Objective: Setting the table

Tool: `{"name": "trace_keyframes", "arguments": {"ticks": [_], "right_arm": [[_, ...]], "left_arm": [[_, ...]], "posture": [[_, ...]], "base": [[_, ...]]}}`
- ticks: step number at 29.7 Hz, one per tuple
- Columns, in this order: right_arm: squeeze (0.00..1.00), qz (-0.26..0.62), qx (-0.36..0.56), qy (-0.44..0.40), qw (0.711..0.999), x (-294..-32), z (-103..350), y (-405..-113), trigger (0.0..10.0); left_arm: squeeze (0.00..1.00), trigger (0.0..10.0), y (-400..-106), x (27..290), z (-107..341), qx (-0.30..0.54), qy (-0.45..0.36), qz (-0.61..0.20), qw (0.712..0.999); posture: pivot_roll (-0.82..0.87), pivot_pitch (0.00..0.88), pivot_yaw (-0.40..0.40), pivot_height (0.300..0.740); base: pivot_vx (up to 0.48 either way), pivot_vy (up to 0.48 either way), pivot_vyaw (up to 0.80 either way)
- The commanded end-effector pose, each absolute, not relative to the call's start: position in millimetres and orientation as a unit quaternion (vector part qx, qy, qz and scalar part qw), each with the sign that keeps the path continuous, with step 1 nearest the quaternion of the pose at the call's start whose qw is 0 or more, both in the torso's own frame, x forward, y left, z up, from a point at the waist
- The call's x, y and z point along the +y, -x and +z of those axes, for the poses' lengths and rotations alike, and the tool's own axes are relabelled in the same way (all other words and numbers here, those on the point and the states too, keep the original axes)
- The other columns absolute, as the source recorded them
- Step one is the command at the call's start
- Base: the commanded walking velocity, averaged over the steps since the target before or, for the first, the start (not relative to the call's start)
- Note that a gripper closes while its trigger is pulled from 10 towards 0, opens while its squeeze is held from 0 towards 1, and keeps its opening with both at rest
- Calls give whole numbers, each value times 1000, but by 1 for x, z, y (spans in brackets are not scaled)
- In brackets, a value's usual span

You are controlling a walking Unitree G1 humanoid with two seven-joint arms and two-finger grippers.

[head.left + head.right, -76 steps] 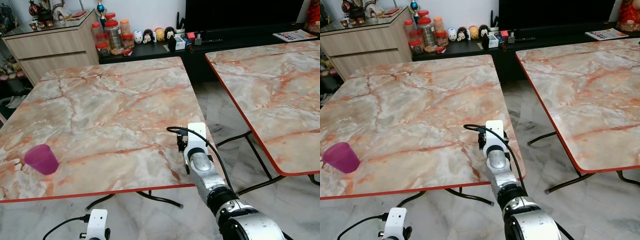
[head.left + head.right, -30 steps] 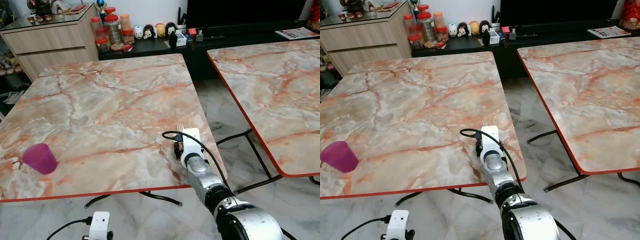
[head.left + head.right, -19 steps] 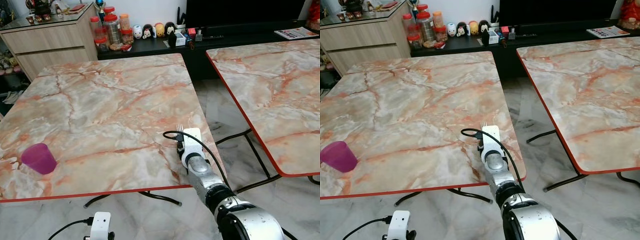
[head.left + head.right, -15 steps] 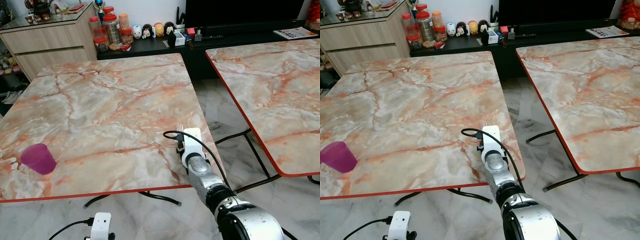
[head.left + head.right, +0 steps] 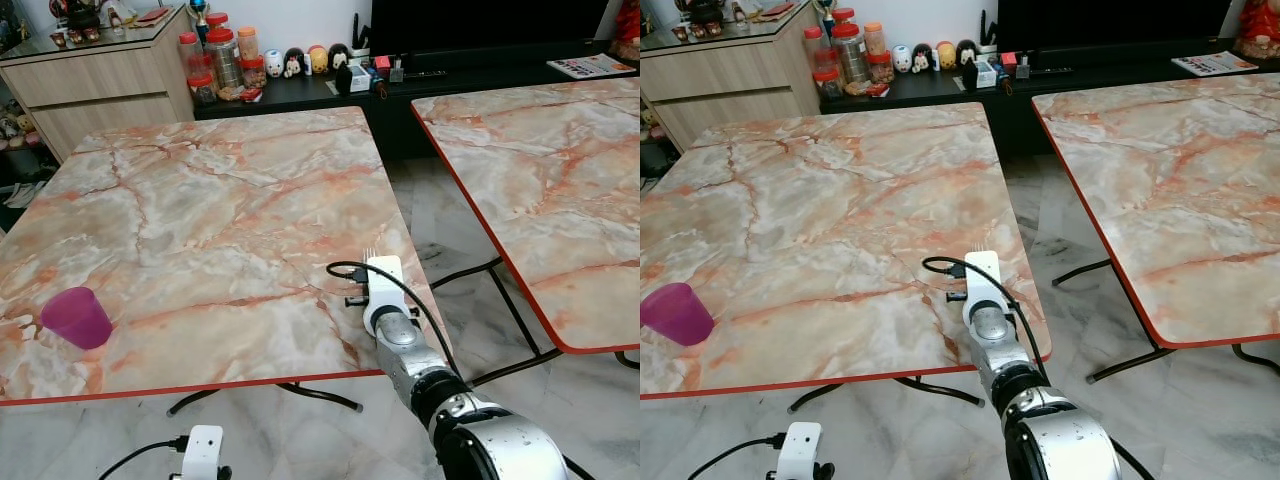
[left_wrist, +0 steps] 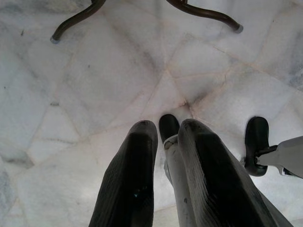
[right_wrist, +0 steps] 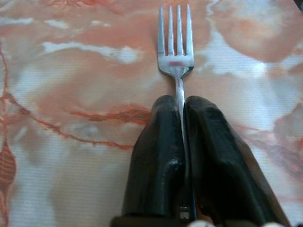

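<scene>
Fork [image 7: 178,61] handle clamped between right jaws

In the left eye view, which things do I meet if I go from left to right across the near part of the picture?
Purple cup → fork held in the right end effector → second marble table.
</scene>
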State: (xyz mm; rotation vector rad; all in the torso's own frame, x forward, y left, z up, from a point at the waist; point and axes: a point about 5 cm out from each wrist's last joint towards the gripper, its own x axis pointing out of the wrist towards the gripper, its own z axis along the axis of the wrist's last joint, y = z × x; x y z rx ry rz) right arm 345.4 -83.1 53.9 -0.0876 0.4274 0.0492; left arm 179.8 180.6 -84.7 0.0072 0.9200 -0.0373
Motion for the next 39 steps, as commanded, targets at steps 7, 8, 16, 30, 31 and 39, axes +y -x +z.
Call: {"name": "trace_keyframes", "arguments": {"ticks": [7, 8, 16, 30, 31, 39], "right_arm": [[0, 34, 224, 39, 973, -78, 48, -341, 0], [0, 34, 224, 39, 973, -78, 48, -341, 0], [0, 57, 93, 32, 994, -66, 85, -355, 10000], [0, 65, -119, 69, 988, -65, 154, -366, 10000], [0, 64, -120, 68, 988, -65, 154, -365, 10000], [0, 60, -126, 65, 988, -68, 158, -365, 10000]], "left_arm": [[0, 10000, -176, 182, -87, 454, -7, -18, 891], [0, 10000, -176, 182, -87, 454, -7, -18, 891], [0, 10000, -179, 185, -85, 447, -20, -5, 895], [0, 10000, -176, 187, -87, 463, -53, -4, 885], [0, 10000, -175, 187, -87, 463, -53, -5, 885], [0, 10000, -172, 188, -89, 473, -65, -6, 879]], "posture": [[-18, 14, 67, 740], [-18, 14, 67, 740], [-21, 11, 69, 740], [-43, 13, 73, 740], [-43, 13, 73, 740], [-46, 0, 73, 740]], "base": [[0, 0, 0], [0, 0, 0], [0, 0, 0], [0, -128, 0], [0, -375, 0], [0, -394, 0]]}}
